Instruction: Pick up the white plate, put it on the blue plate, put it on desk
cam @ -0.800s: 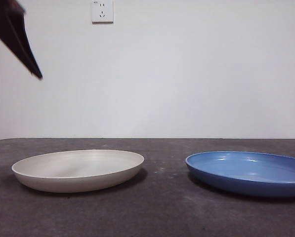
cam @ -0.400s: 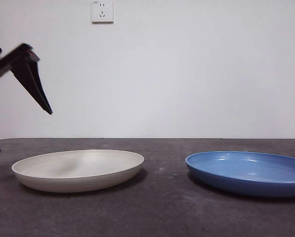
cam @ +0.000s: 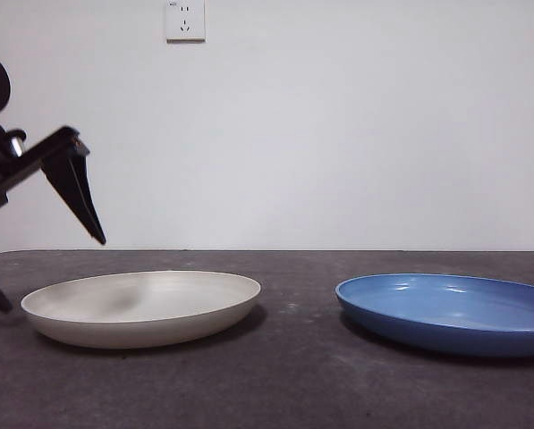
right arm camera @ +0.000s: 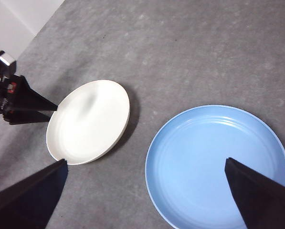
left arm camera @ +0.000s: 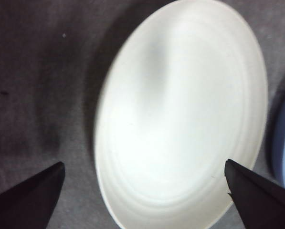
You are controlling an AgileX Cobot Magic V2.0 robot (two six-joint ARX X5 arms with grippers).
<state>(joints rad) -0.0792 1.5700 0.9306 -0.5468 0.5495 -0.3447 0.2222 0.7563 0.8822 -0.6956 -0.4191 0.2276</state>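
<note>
Plates are seen side by side on the desk (cam: 293, 384), well apart from each other. The white plate (cam: 141, 307) is laid flat on one side, the blue plate (cam: 450, 313) flat on the other, bare dark surface showing between them. Above the white plate's outer edge the left gripper (cam: 43, 268) is held in the air, its two black jaws spread wide: one tip is pointed down over the rim, the other is seen low at the picture's border beside the plate. No contact with the plate is visible. In the left wrist view the white plate (left arm camera: 180, 114) is framed between the parted jaws of that gripper (left arm camera: 144, 174), a soft grey shadow lying across its ringed inside. From the right wrist view both plates are shown from high up, the blue plate (right arm camera: 217, 164) directly below the right gripper (right arm camera: 144, 174), whose jaws are likewise spread and empty. On the wall behind, a white socket (cam: 185, 20) is seen.
</note>
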